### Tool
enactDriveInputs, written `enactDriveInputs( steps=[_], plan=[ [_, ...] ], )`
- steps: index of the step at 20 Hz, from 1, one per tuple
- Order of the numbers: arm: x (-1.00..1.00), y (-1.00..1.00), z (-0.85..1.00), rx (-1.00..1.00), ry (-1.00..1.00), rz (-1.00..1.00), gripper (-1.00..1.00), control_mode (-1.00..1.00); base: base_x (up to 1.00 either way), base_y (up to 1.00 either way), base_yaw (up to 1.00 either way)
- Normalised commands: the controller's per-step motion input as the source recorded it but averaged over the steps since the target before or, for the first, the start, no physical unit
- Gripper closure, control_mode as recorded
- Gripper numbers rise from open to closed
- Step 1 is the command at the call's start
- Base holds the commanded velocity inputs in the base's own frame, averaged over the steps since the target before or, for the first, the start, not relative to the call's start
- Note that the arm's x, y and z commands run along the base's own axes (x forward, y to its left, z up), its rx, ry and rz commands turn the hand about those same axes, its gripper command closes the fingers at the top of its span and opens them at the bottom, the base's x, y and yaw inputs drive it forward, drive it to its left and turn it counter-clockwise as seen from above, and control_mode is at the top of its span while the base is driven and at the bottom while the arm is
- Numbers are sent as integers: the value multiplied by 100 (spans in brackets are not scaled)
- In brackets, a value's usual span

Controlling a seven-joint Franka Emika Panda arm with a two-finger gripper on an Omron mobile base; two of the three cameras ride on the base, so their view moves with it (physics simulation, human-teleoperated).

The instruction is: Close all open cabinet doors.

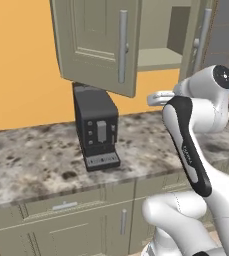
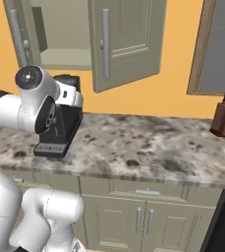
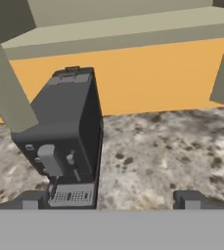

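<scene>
Left door: one of the two cabinet doors (image 1: 98, 42) swings wide out over the counter at about 11 o'clock in the left base view, its silver bar handle (image 1: 122, 46) facing us.
Coffee machine: the dark coffee machine (image 1: 97, 131) sits right beneath that door, so I'd judge the sweep has to stay up high.
Right door: the other door (image 1: 200, 37) stands ajar at 1 o'clock, edge-on to that camera; in the right base view it is the big panel (image 2: 126, 39) at 12 o'clock.
Handling: rigid hinged panels, likely light to swing; a flat push on the outer face near the free edge looks simpler than gripping the slim, smooth handle.
Gripper: in the hand view the gripper (image 3: 111, 200) shows its jaws spread fully, nothing between them, aimed low just right of the machine.
Counter: speckled grey stone counter (image 2: 148, 147) over base cabinets (image 2: 143, 219).
Room: orange wall (image 1: 21, 65), a grey window (image 2: 219, 44) at 2 o'clock in the right base view, and a knife block (image 2: 223, 118) at 3 o'clock.
</scene>
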Motion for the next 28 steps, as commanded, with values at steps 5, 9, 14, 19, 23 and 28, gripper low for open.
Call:
enactDriveInputs(
  steps=[5, 9, 14, 19, 23, 28],
  plan=[
    [0, 0, 0, 0, 0, 0, -100, 100, 51, 0, 0],
    [0, 0, 0, 0, 0, 0, -100, 100, 37, -9, 0],
    [0, 0, 0, 0, 0, 0, -100, 100, 15, -6, 0],
    [0, 0, 0, 0, 0, 0, -100, 100, 24, -8, 0],
    [0, 0, 0, 0, 0, 0, -100, 100, 13, -7, 3],
    [0, 0, 0, 0, 0, 0, -100, 100, 0, 0, 0]
  ],
)
